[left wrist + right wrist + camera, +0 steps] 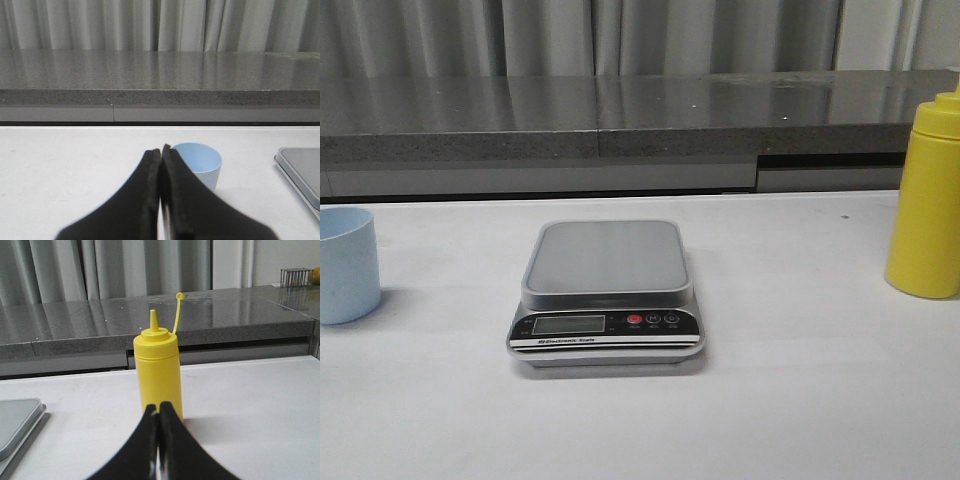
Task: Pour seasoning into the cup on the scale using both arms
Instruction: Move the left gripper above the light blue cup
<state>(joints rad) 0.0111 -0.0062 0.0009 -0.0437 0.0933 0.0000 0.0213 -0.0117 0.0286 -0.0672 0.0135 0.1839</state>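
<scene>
The grey scale (606, 262) sits mid-table with nothing on its platform; its edge shows in the left wrist view (300, 170) and the right wrist view (17, 425). The light blue cup (345, 263) stands upright at the far left. The yellow seasoning bottle (926, 205) stands upright at the far right, its small cap hanging off the nozzle. My left gripper (160, 151) is shut and empty, just short of the cup (200, 160). My right gripper (158, 407) is shut and empty, just short of the bottle (156, 370). Neither gripper shows in the front view.
A grey stone counter ledge (620, 120) runs along the back of the white table (780, 400), with curtains behind it. A wire rack (295, 276) stands on the ledge at the far right.
</scene>
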